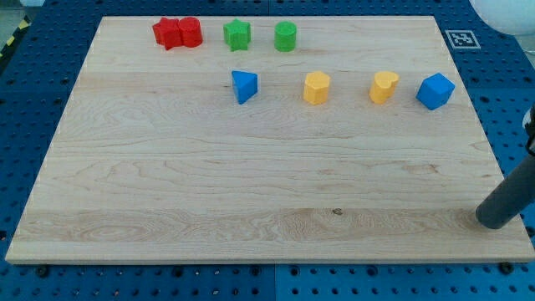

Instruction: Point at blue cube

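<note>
Camera view: the blue cube (435,90) is seen near the board's (251,184) right edge, last in the middle row. My tip (493,219) is parked by the bottom-right corner, well apart from it. No pincer is fitted, only a rod.

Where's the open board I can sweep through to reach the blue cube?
Open: all the wooden board below the row of blue triangular block, two yellow blocks and blue cube. My tip sits bottom right. Crowded: top edge, red and green blocks.
</note>
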Robot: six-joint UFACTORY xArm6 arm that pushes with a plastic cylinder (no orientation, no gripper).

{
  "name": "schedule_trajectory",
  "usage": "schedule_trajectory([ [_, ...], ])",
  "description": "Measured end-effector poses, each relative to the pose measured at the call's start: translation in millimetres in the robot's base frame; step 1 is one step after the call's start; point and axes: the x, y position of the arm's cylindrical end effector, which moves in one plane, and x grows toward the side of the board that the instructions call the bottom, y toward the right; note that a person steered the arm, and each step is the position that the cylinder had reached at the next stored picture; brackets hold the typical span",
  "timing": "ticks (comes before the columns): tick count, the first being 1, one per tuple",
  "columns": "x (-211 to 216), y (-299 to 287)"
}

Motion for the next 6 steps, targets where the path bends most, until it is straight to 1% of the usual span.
schedule_trajectory([
  [1,-1,0],
  [2,-54,-26],
  [3,-127,-56],
  [4,-151,-57],
  [6,-174,-56],
])
